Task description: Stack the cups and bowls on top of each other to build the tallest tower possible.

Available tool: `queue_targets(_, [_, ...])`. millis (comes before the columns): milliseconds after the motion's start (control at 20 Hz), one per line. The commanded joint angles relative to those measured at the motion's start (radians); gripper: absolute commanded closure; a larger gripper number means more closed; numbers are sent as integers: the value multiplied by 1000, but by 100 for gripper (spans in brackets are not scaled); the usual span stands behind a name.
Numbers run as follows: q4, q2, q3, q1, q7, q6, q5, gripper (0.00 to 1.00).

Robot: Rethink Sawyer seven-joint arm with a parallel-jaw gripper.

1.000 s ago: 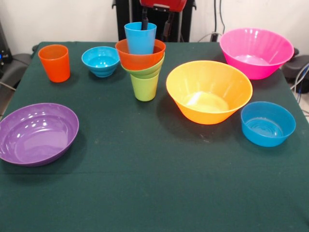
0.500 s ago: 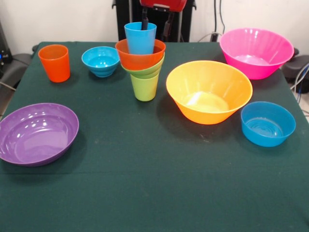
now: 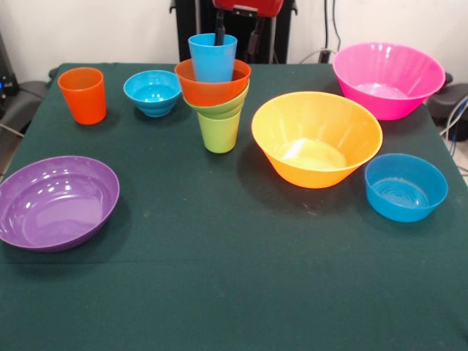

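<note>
Fingers [image 3: 238, 33] straddle the light blue cup's [image 3: 213, 57] rim, one inside, one outside to the right; grip we cannot confirm. That cup tops the tower [image 3: 215, 95] on the worktop [image 3: 219, 278]. We judge placement finishing; next, the orange cup [image 3: 82, 95], left of it.

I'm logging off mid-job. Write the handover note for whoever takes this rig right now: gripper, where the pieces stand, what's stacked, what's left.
Gripper: directly above the tower, one finger dipping into the light blue cup; whether it grips the rim cannot be told.
Tower: lime green cup as base, small green bowl, medium orange bowl, light blue cup on top.
Loose on the table: orange cup, small blue bowl, purple bowl, yellow-orange bowl, medium blue bowl, pink bowl.
Done: four pieces stacked.
Left: six pieces; the orange cup probably fits next.
</note>
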Motion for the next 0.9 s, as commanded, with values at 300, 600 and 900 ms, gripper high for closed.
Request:
queue_targets(300, [-5,-11,17,50,143,38,24,0])
queue_targets(600, [-15,-21,6,63,142,62,30,0])
queue_targets(900, [-33,-28,-19,90,142,86,22,0])
